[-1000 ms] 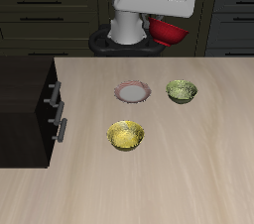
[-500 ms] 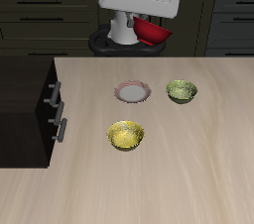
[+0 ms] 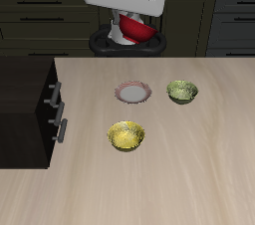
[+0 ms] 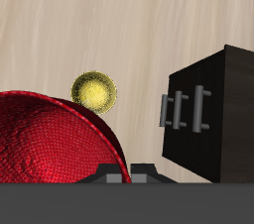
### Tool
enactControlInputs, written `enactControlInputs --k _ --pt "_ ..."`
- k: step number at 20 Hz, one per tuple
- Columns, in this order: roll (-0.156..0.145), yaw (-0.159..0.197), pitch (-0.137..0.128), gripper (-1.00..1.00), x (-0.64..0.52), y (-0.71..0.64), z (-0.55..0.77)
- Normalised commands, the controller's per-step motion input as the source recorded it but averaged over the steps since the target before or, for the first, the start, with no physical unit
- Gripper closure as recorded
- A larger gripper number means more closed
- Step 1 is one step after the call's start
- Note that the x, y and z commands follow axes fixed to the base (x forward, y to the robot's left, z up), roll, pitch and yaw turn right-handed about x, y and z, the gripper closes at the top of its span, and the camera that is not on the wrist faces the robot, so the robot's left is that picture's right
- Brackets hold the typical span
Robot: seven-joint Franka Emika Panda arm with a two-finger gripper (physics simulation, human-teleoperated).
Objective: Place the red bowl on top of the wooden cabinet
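While aloft, gripper (image 3: 135, 22) round red bowl (image 3: 135, 30)

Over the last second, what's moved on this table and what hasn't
The gripper, carrying the red bowl, has swung sideways above the table's back edge, toward the side where the wooden cabinet stands. The bowl stays held, not yet over the cabinet. The yellow bowl, olive-green bowl and plate have not moved.

A yellow bowl (image 3: 127, 135) sits nearest the front edge of the pale wood surface (image 3: 199, 179). Farther back rest a white plate (image 3: 132, 93) and an olive-green bowl (image 3: 181, 92), near each other but apart.
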Motion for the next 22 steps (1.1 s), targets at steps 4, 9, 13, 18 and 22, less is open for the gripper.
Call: enactControlInputs --k 4,9,13,18,22 --pt "-0.033 0.005 -0.032 1.00 -0.17 -0.35 0.16" --pt "0.016 -0.004 -0.012 1.00 -0.12 -0.15 0.07" --pt "-0.035 0.019 -0.030 1.00 -0.15 -0.22 0.09" --pt "-0.068 -0.027 0.021 1.00 -0.09 -0.42 -0.01" --pt "-0.031 0.013 -0.022 1.00 -0.12 -0.25 0.07"
